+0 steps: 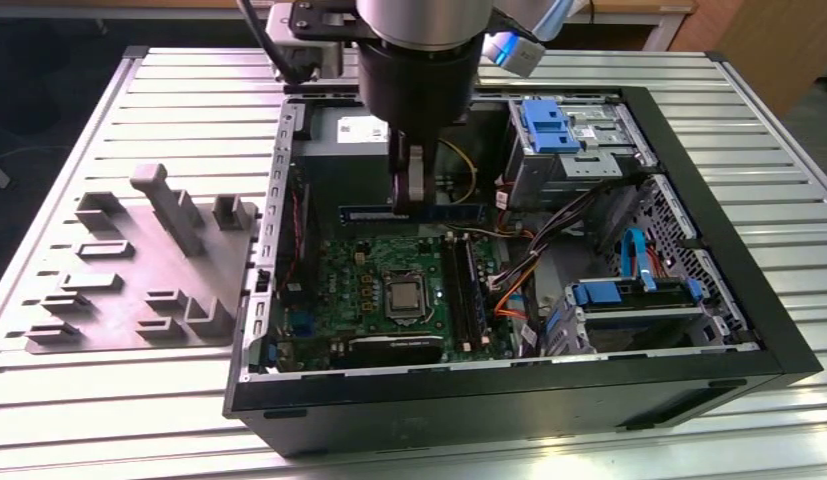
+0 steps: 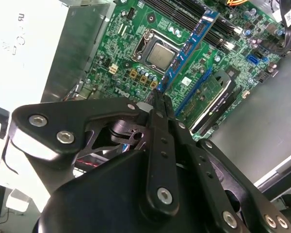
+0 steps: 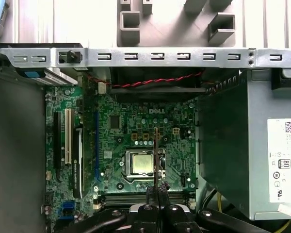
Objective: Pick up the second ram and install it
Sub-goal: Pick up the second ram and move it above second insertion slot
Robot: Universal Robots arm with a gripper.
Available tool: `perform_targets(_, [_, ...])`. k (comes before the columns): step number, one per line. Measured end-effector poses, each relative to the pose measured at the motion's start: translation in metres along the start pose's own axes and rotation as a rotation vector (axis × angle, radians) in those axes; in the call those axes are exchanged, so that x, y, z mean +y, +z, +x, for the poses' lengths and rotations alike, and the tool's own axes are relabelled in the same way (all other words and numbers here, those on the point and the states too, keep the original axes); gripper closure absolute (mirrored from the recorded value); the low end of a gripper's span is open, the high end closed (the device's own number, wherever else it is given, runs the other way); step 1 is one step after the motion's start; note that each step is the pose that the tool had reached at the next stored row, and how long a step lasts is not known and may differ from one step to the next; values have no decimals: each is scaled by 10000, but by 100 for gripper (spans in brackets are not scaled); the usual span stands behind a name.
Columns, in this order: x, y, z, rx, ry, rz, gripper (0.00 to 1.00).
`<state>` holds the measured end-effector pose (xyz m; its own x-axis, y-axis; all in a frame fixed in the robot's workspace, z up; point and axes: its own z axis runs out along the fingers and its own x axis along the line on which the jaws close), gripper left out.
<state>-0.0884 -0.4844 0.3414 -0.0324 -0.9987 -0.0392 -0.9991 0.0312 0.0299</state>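
My gripper hangs over the open computer case, shut on the second ram, a long blue-green strip held level above the motherboard. In the second wrist view the ram runs out from the closed fingertips across the board, near the processor. In the first wrist view the ram is edge-on, a thin line rising from my gripper. The black memory slots lie lower on the board, beside the processor, apart from the ram.
A grey power supply sits behind the gripper. Blue drive brackets and a drive cage fill the exterior view's right of the case, with bundled cables between. A grey parts fixture lies on the table at the exterior view's left.
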Motion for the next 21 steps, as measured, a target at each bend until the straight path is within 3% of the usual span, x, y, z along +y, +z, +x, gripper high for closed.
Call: perform_targets(21, [-16,227,20,2,1,-32,89])
